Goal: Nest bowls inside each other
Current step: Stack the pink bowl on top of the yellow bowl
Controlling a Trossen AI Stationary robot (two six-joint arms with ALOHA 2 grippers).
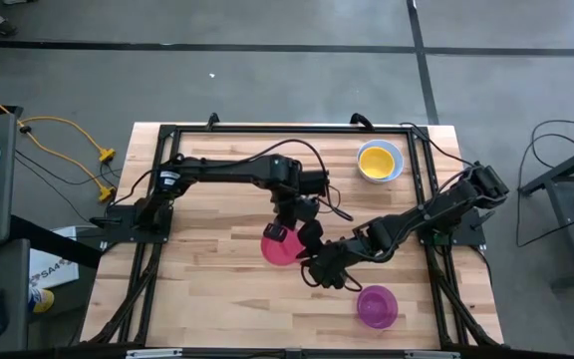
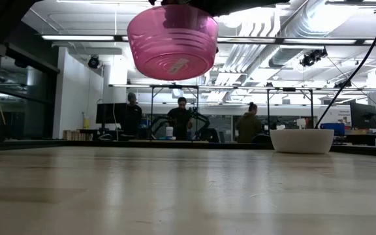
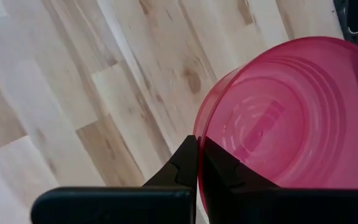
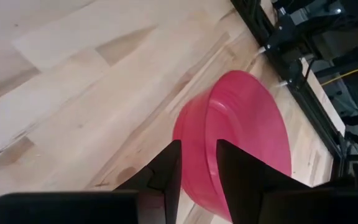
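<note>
The purple-magenta bowl point(image 1: 377, 305) sat alone on the wooden bench point(image 1: 207, 279) at its near edge, close to the right side. Just beyond it, the right gripper point(image 1: 319, 271) reached in toward the bench's middle with its fingers point(image 4: 166, 165) apart, set on either side of the rim of the pinkish red bowl point(image 1: 278, 246); whether they pressed on the wall I could not tell. The left gripper point(image 1: 289, 230) was clamped together on the opposite part of that same rim, one finger inside and one outside, as the left wrist view showed. From the low view the pinkish red bowl hung well above the bench surface, upright with its base downward, a pale label visible on its underside. Farther back, near the right far corner, the yellow bowl point(image 1: 378, 159) sat nested inside a white bowl point(image 1: 396, 160). In the room beyond the bench, three people point(image 2: 181, 119) stood among desks and monitors.
</note>
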